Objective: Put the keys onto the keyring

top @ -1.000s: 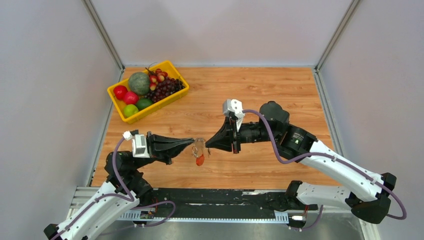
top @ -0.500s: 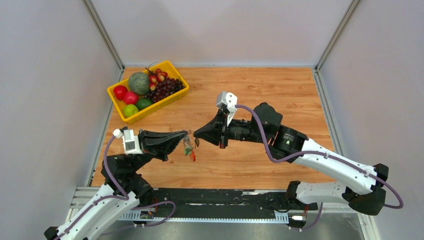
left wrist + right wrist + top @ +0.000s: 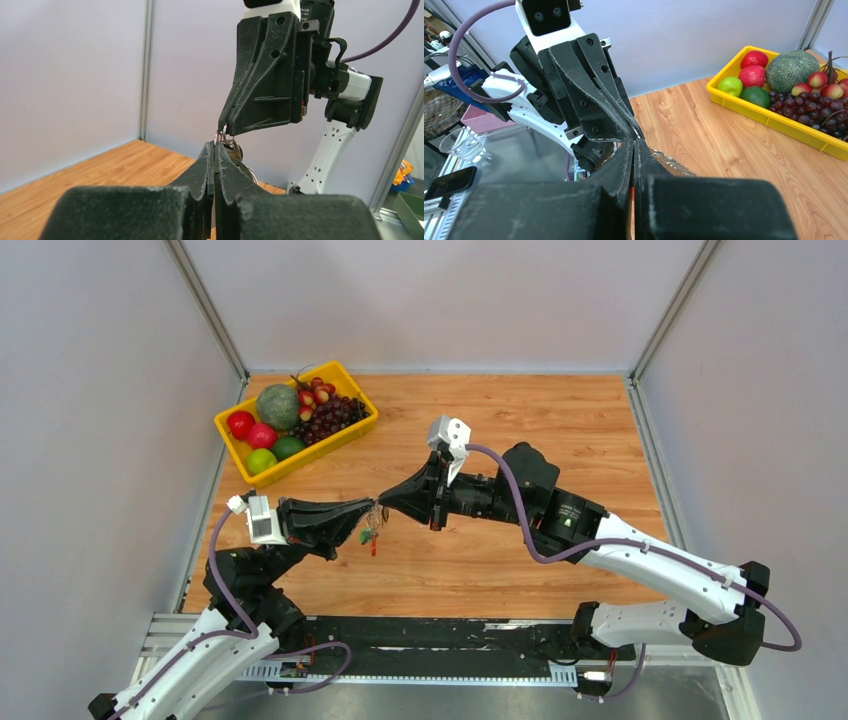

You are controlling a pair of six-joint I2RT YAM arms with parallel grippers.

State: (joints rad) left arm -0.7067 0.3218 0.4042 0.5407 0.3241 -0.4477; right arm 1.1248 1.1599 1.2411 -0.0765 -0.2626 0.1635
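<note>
Keyring (image 3: 372,529) tag (image 3: 374,548) shows overhead; serrated piece (image 3: 669,162), right wrist.

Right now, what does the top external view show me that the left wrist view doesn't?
Only top external: the red tag and green bit of the keyring dangling under the tips, plus the yellow fruit tray. Only left wrist: the left gripper pressed shut, and a small silver metal piece pinched at the tips of the right gripper; whether that is the key, I cannot tell. Both: the two grippers tip to tip above the table.
</note>
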